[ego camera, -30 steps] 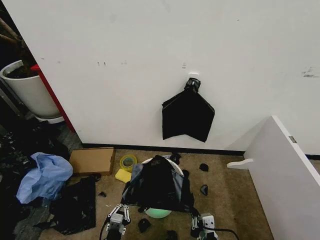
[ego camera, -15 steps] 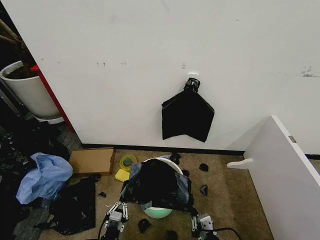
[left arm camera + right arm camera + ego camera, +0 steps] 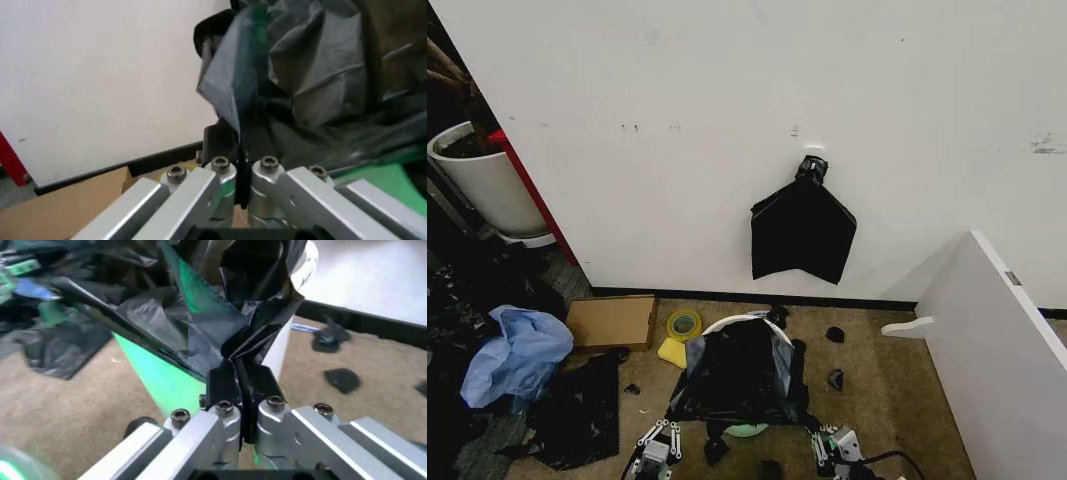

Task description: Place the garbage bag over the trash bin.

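Low in the centre of the head view, the garbage bag (image 3: 739,375) is draped over the trash bin (image 3: 727,324), whose white rim shows behind it and green base below. The left gripper (image 3: 655,447) sits at the bag's lower left corner, the right gripper (image 3: 837,447) at its lower right. In each wrist view the fingers (image 3: 220,187) (image 3: 227,422) are pressed narrow, pinching a fold of black plastic between them.
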Controlling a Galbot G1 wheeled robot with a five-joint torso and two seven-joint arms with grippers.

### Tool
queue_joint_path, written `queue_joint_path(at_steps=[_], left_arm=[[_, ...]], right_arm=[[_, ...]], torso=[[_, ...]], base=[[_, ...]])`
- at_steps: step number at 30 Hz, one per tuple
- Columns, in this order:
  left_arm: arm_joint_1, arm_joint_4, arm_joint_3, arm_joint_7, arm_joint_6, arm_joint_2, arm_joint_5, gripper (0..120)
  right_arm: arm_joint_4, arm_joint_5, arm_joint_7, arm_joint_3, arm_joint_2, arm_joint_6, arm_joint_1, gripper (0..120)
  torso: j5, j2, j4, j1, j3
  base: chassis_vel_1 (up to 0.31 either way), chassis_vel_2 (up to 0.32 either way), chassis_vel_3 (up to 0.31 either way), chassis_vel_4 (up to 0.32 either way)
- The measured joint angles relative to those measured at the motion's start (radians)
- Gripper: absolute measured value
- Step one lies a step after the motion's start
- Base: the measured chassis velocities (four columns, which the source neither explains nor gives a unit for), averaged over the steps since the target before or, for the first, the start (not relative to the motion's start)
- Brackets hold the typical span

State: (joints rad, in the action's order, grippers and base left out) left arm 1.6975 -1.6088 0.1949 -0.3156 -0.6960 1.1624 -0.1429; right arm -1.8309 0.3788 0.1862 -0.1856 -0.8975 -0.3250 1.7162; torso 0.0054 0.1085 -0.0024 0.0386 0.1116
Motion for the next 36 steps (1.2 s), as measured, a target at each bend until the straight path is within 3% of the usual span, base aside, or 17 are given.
queue_joint_path(at_steps=[6,14,20,27,32,36], left_arm=[[0.001,0.007,0.000,0.010,-0.016,-0.003,-0.012,0],[0.007,0.007,0.000,0.011,-0.026,-0.013,-0.013,0],[0.012,0.007,-0.001,0.017,-0.026,-0.019,-0.028,0],[0.011,0.038,-0.001,0.020,-0.015,-0.031,-0.032,0],[-0.033,0.104,-0.001,0.018,-0.003,-0.024,-0.037,0],[-0.069,0.148,0.000,0.011,-0.003,-0.011,-0.020,0]], right_arm=[[0.095,0.112,0.123,-0.043,-0.002,-0.055,-0.045,0],[0.164,0.135,0.258,-0.060,-0.014,-0.114,-0.072,0],[0.254,0.137,0.456,-0.089,-0.032,-0.162,-0.128,0],[0.292,0.112,0.522,-0.095,-0.047,-0.192,-0.156,0],[0.346,-0.022,0.462,-0.093,-0.077,-0.216,-0.195,0],[0.354,-0.013,0.420,-0.071,-0.100,-0.223,-0.209,0]], torso=[[-0.0005,0.000,0.0000,0.000,0.000],[-0.0029,0.000,0.0000,0.000,0.000],[-0.0030,0.000,0.0007,0.000,0.000],[-0.0030,-0.001,0.0007,0.000,0.000],[-0.0014,-0.001,0.0011,0.000,0.000],[-0.0011,-0.001,-0.0001,0.000,0.000]], base=[[0.000,0.000,0.000,0.000],[0.000,0.000,0.000,0.000],[0.000,0.000,0.000,0.000],[0.000,0.000,0.000,0.000],[0.000,0.000,0.000,0.000],[0.000,0.000,0.000,0.000]])
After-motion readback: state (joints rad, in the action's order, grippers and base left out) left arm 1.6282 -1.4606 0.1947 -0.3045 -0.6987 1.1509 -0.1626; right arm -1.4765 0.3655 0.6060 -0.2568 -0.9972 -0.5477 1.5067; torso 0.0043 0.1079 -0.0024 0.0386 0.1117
